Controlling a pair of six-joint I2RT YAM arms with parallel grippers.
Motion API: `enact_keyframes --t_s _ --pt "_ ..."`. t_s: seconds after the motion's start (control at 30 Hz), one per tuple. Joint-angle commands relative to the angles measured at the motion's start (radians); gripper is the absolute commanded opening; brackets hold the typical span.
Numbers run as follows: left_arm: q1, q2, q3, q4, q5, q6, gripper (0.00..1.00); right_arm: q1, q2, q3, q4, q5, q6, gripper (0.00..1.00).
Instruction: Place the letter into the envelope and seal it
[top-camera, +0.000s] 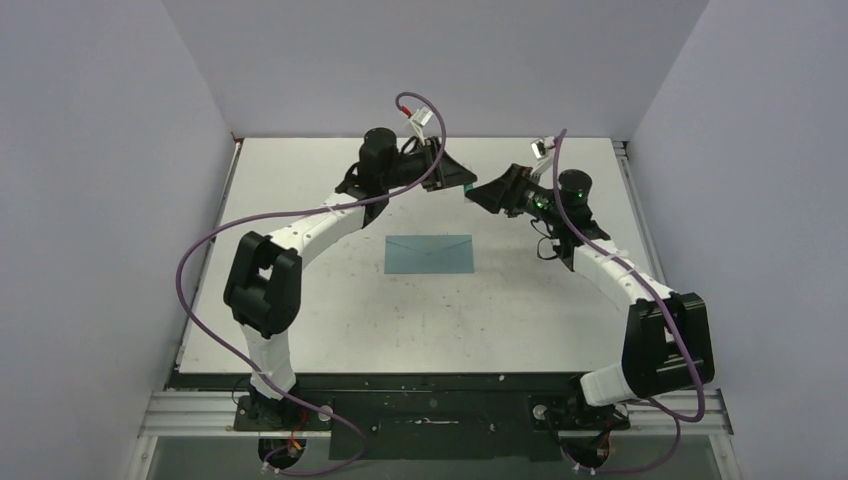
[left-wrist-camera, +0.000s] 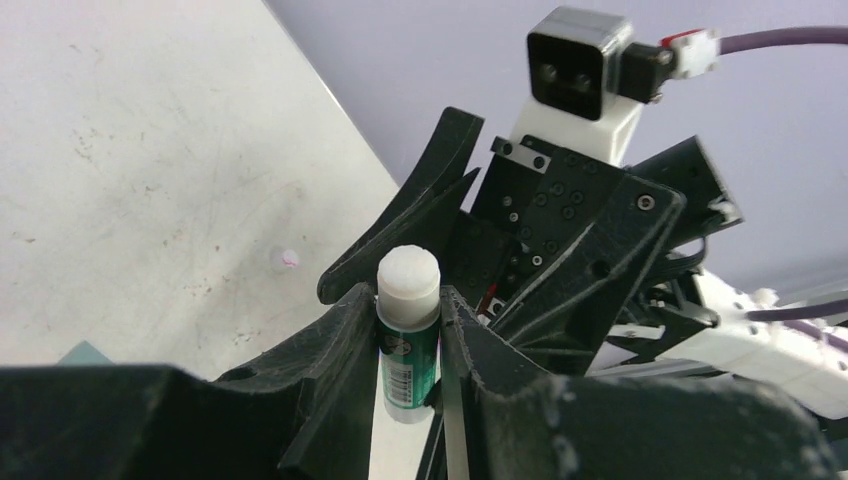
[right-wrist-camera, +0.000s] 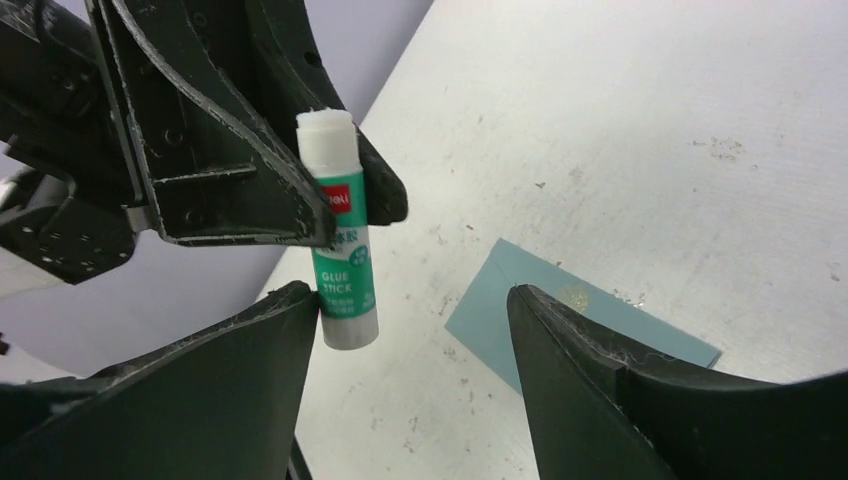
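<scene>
Both arms meet above the far half of the surface (top-camera: 300, 300), their wrists facing one another. The left pincer (left-wrist-camera: 408, 300) is closed narrowly on a glue stick (right-wrist-camera: 340, 250), gripping its green-and-white labelled body near the middle. The stick's white top stands clear above the fingers and its lower end hangs below them. The right pincer (right-wrist-camera: 412, 295) stands wide, holding nothing. One of its fingers is just beside the stick's lower end, though contact cannot be told, and the other is well apart from it.

The envelope (top-camera: 429, 254), a teal rectangle, lies flat near the middle of the surface, nearer the arm bases than the two pincers and touched by neither. A shallow V-shaped line runs down from its far long edge, and its outline is a plain rectangle. Its paper is opaque, so whether it contains anything cannot be told. In the right wrist view one corner of it shows between the spread fingers, on the surface below them.
</scene>
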Motion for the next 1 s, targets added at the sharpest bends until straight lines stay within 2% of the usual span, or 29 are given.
enact_keyframes --t_s 0.0,0.13,0.2,0.37,0.53,0.7,0.77,0.9,0.97 --pt "0.012 -0.048 0.051 0.128 0.006 -0.100 0.00 -0.035 -0.051 -0.081 0.306 -0.040 0.204 0.70" --pt "0.017 -0.058 0.037 0.182 0.003 -0.156 0.00 -0.029 -0.023 -0.116 0.545 -0.097 0.353 0.68" --pt "0.017 -0.059 0.037 0.188 -0.001 -0.173 0.00 -0.022 -0.003 -0.105 0.608 -0.127 0.400 0.65" --pt "0.019 -0.070 0.022 0.195 -0.030 -0.197 0.00 -0.011 0.045 -0.087 0.685 -0.151 0.483 0.51" --pt "0.025 -0.082 0.001 0.234 -0.042 -0.237 0.00 -0.003 0.067 -0.082 0.701 -0.149 0.507 0.49" --pt "0.026 -0.091 -0.019 0.255 -0.044 -0.247 0.00 0.003 0.073 -0.069 0.696 -0.132 0.501 0.30" --pt "0.026 -0.094 -0.026 0.256 -0.042 -0.244 0.00 0.004 0.078 -0.065 0.696 -0.124 0.500 0.30" --pt "0.026 -0.103 -0.039 0.252 -0.041 -0.238 0.00 0.008 0.082 -0.059 0.713 -0.113 0.514 0.44" --pt "0.026 -0.106 -0.045 0.252 -0.039 -0.237 0.00 0.013 0.084 -0.053 0.709 -0.111 0.514 0.45"
